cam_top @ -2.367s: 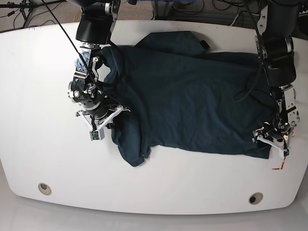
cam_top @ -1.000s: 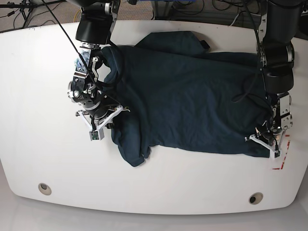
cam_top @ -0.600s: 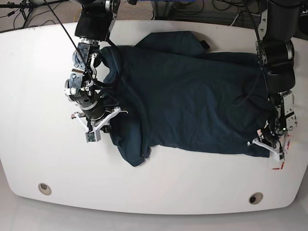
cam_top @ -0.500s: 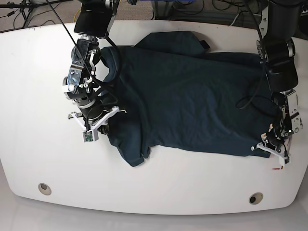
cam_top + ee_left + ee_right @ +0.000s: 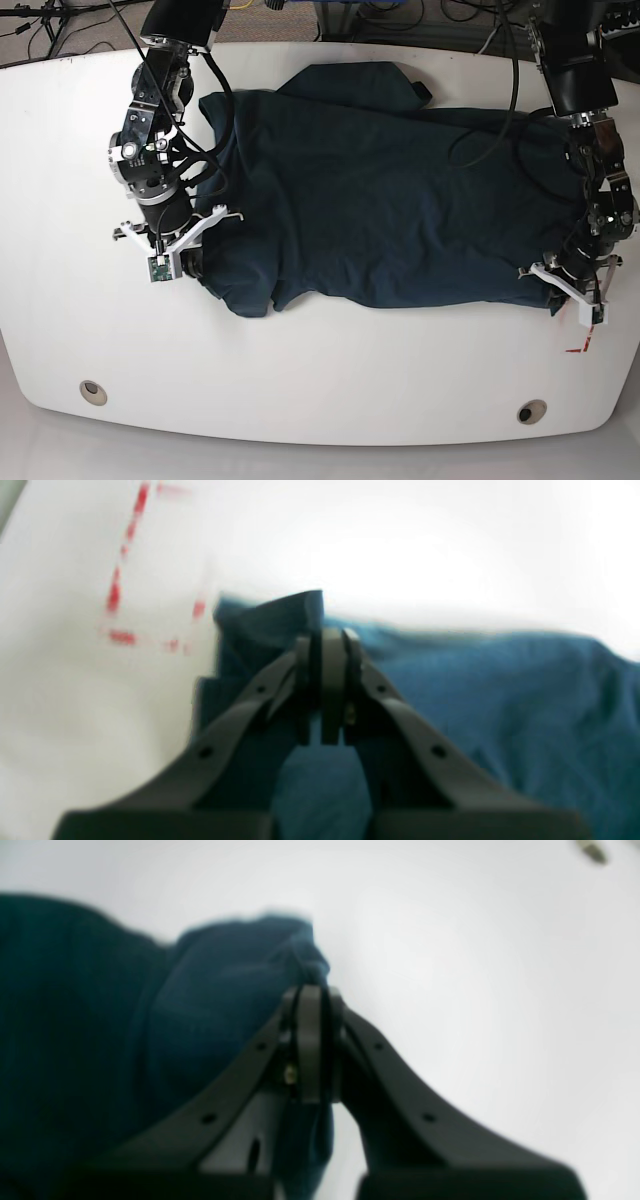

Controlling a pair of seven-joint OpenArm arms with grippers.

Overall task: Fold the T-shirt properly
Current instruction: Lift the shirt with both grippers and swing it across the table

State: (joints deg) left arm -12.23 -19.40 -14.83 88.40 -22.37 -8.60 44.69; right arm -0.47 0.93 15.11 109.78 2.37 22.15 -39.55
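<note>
Both arms have risen since the earlier base pictures, lifting the gripped edges of the garment with them: the bunched collar end that sat under the arm on the base view's left has been pulled flatter, and the lower hem on the far side now runs straighter. As a judgement, the fold has hardly begun; the plain dark teal-navy soft cloth T-shirt lies spread lengthwise on the white round-cornered tabletop in a single layer, wrinkled, with one short sleeve poking out at the top edge, and no fold line is yet laid, so this looks like the smoothing and stretching step, with every actual fold left to do. Going left to right in the base view, the right gripper comes first: its jaws are closed on a bunched edge of the T-shirt, and in its wrist view the cloth humps up just ahead of the pressed-together tips, bare table to one side of them. Between the two tools stretches the body of the shirt. Then the left gripper is likewise clamped tight on the cloth's corner, which stands up as a dark flap just beyond its tips, with dashed red tape marks on the table just beside it.
</note>
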